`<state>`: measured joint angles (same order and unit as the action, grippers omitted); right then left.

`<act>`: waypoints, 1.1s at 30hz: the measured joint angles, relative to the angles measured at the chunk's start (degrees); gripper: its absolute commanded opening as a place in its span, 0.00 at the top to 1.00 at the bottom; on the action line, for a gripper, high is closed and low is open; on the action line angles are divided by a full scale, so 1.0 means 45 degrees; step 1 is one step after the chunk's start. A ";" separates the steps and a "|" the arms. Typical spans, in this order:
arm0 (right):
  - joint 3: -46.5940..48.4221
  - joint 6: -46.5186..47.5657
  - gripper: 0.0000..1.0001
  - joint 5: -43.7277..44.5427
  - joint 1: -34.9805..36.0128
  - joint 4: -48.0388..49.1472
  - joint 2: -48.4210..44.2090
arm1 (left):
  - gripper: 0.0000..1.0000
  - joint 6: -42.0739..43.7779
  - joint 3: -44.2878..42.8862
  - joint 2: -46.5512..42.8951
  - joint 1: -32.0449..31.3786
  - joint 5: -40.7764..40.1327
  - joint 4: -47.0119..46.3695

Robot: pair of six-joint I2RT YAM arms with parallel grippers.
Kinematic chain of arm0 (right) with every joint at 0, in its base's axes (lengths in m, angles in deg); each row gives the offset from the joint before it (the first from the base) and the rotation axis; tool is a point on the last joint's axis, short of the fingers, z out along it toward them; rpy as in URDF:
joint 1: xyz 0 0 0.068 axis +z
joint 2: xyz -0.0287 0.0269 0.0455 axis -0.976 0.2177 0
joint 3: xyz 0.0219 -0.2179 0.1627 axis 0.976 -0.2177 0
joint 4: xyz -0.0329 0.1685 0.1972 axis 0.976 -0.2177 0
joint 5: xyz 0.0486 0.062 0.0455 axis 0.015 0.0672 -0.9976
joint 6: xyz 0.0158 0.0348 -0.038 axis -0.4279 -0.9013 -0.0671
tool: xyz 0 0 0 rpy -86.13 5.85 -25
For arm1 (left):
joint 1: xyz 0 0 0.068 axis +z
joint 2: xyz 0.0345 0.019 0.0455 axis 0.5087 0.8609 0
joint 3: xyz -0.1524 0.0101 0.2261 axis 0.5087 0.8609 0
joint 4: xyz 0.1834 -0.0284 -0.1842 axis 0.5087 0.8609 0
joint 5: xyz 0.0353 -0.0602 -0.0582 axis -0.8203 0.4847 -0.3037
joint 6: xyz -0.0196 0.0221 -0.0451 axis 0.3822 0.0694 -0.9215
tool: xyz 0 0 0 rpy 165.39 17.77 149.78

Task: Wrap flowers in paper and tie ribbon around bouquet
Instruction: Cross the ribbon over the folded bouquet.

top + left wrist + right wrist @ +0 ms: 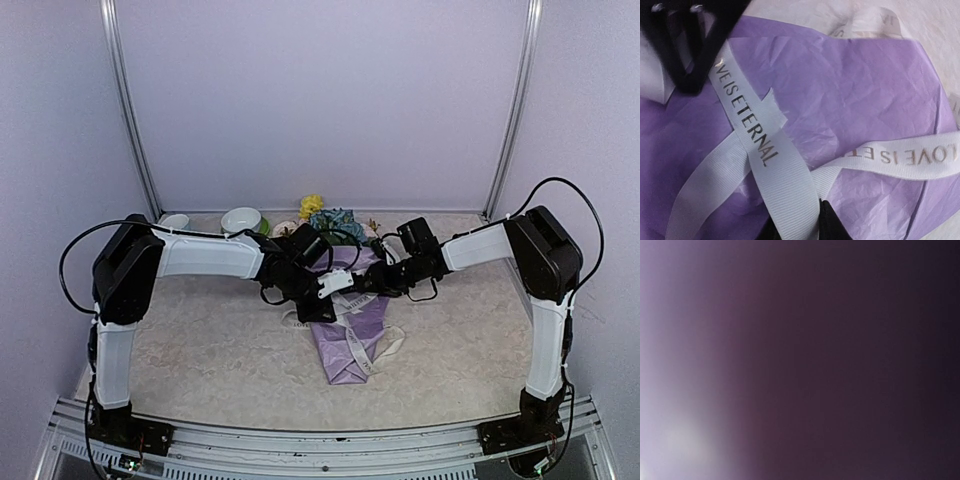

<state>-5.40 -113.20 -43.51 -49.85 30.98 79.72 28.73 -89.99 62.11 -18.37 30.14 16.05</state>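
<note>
Currently: pale marbled surface (470,340), left arm (210,255) and right arm (480,245) meeting above its centre. The bouquet (352,340) lies beneath them, its lilac paper (865,100) cone tapering toward the bases and the flowers (335,222) at the far end. The ribbon (765,145), printed LOVE IS ETERNAL, crosses itself on the paper. Left jaws have a ribbon strand between them; whether they are pinching it, cannot tell. Right jaws are at the bouquet's neck; their state cannot be told, as the wrist view is blurred.
</note>
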 measured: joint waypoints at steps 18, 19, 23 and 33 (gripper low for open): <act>0.0087 0.2157 0.54 -0.0534 0.0126 -0.0651 0.0000 | 1.00 -0.1457 0.1365 -0.3696 -0.0500 -0.2356 -0.4381; 0.0087 0.2429 0.54 -0.0675 0.0180 -0.0733 0.0000 | 1.00 -0.1477 0.1496 -0.3827 -0.0607 -0.2939 -0.4857; 0.0078 0.3483 0.55 -0.1506 0.0505 -0.1205 0.0000 | 1.00 -0.1520 0.1841 -0.3920 -0.1098 -0.4983 -0.6183; -0.0466 0.5149 0.55 -0.3487 0.0699 -0.2540 -0.0447 | 1.00 -0.2900 0.1005 -0.1613 -0.0894 -0.7242 -0.7101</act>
<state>-7.50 -90.03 -59.20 -46.70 19.55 77.71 15.68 -85.47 54.85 -22.39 -2.45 -15.91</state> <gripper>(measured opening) 0.447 0.006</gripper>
